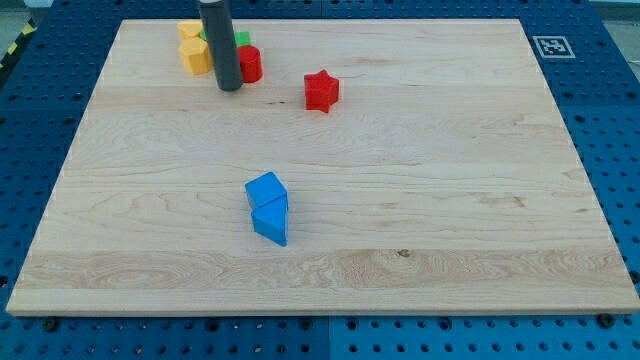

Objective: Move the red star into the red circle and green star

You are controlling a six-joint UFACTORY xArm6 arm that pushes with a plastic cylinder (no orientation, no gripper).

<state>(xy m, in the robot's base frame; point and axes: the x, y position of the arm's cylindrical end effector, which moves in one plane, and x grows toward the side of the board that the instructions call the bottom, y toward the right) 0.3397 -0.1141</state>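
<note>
The red star (321,91) lies on the wooden board near the view's top, right of the middle. The red circle (250,64) sits to its left, with the green star (241,40) just above it, mostly hidden by the rod. My tip (229,87) rests on the board right beside the red circle's lower left edge, roughly 90 pixels to the left of the red star.
Two yellow blocks (193,50) sit left of the rod at the view's top. Two blue blocks, a cube (265,190) and a wedge shape (270,222), lie together near the board's middle. The wooden board (480,200) has blue pegboard around it.
</note>
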